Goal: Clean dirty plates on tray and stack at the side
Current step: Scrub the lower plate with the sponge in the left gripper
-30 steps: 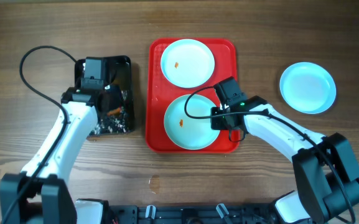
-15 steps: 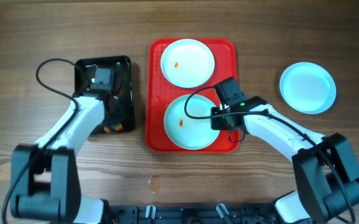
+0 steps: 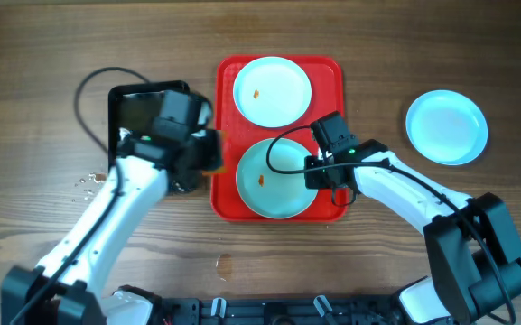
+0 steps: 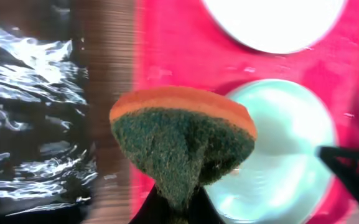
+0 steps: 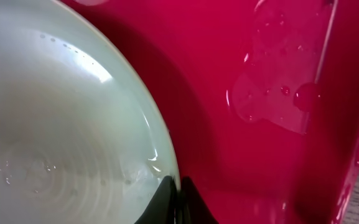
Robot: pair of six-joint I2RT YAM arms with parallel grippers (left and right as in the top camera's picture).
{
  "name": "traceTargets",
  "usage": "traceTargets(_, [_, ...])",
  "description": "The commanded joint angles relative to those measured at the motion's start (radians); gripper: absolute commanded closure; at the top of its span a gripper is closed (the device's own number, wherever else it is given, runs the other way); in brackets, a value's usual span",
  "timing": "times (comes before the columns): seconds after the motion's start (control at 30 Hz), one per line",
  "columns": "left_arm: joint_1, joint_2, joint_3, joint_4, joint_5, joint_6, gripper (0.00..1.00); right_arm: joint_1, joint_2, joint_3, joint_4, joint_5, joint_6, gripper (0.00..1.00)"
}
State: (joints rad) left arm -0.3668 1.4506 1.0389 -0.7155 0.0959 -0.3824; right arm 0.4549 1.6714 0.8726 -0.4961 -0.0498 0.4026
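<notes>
Wood-grain tabletop [image 3: 34,54], two arms at work. The red tray [image 3: 226,81] sits mid-table with two dirty plates on it: the far plate [image 3: 272,90] and the near plate [image 3: 274,176], each with an orange speck. A third plate [image 3: 447,126] lies off to the right on the wood, well apart, no speck visible.

Left gripper [image 3: 208,152] is over the tray's left rim, pinched tight on a sponge [image 4: 182,140], green scrub side toward the cam, orange backing on top. Right gripper [image 5: 176,202] is clamped narrow on the near plate's right rim, holding it down.

Risks, imo: the sponge is gripped by its lower part only, so a hard scrub could twist it out. The right pinch is thin, right at the rim, so sideways pressure may skid or tip the plate. Both arms are near one plate, so a bump is possible. Sponge looks wet, so drips are likely.

Vs. half a sec ago: left arm was over the black tray [image 3: 138,104], now swung across w/ sponge. Droplets [image 3: 87,181] on the wood are new. Right arm hasn't budged.
</notes>
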Motion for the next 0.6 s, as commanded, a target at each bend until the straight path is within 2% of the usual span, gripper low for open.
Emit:
traceTargets(0.0, [-0.107,0.072,0.008,0.060,0.047,-0.145,0.96,0.002,-0.006,-0.016,0.014,-0.002,-0.036,0.96])
traceTargets(0.1, [-0.172,0.125,0.008,0.110,0.064,-0.195,0.96,0.002,-0.005,-0.016,0.009,-0.002,-0.016,0.96])
traceTargets(0.27, [-0.253,0.222,0.008,0.188,0.064,-0.280,0.96,0.002,-0.005,-0.016,-0.002,0.025,0.097,0.96])
traceTargets(0.43, [-0.300,0.319,0.008,0.274,0.068,-0.344,0.96,0.002,-0.005,-0.016,-0.001,0.024,0.124,0.96])
traceTargets(0.57, [-0.304,0.374,0.008,0.275,0.079,-0.415,0.96,0.002,-0.005,-0.016,-0.003,0.024,0.124,0.96])
